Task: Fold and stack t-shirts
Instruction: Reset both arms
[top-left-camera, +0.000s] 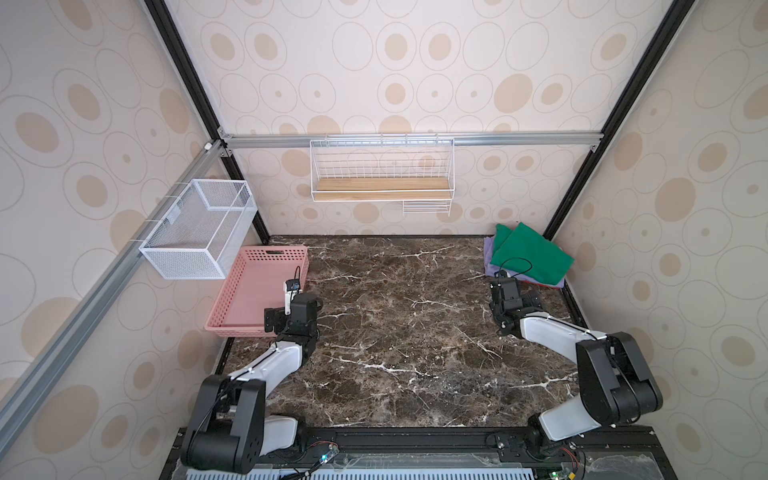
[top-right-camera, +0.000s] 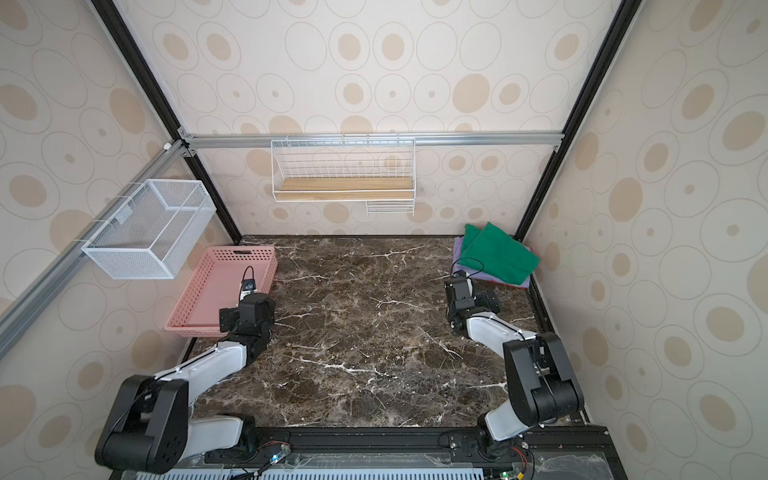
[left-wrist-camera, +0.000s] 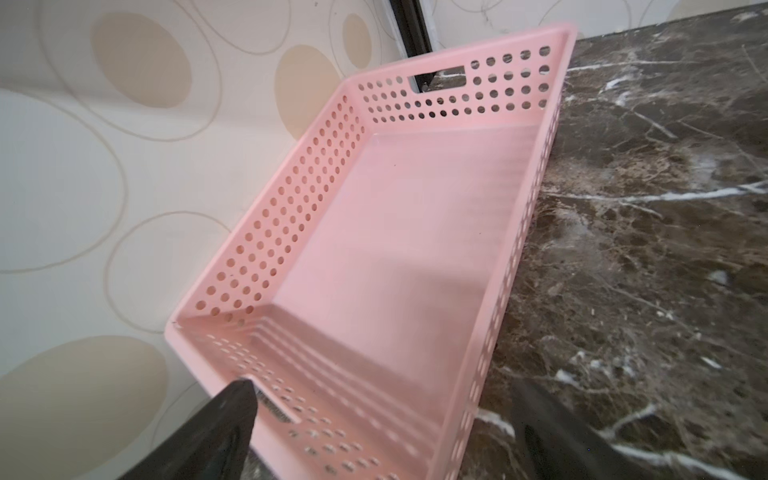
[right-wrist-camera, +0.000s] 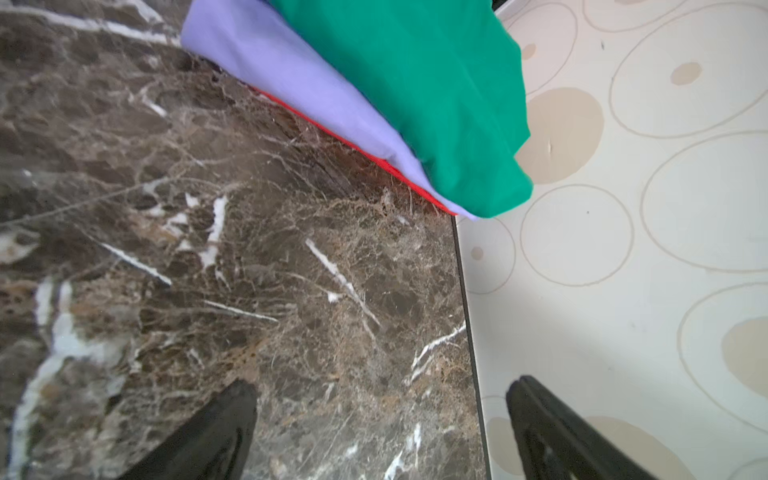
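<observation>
Dark marble table (top-left-camera: 415, 332), two arms. Nearest, the left gripper (left-wrist-camera: 382, 395) hangs spread wide over one pink basket (left-wrist-camera: 266, 232). The right gripper (right-wrist-camera: 382, 386) is spread too, holding nothing. In the far right corner sits one stack of three: green t-shirt (top-left-camera: 532, 255) atop lavender t-shirt (right-wrist-camera: 291, 70) atop red t-shirt (right-wrist-camera: 374, 157).

pink basket (top-left-camera: 274, 250), mesh bin (top-left-camera: 195, 232), wire shelf (top-left-camera: 382, 189)

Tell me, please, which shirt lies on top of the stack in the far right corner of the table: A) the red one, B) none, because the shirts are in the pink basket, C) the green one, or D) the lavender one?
C: the green t-shirt covers the lavender t-shirt, and only a thin edge of the red t-shirt shows underneath.
</observation>
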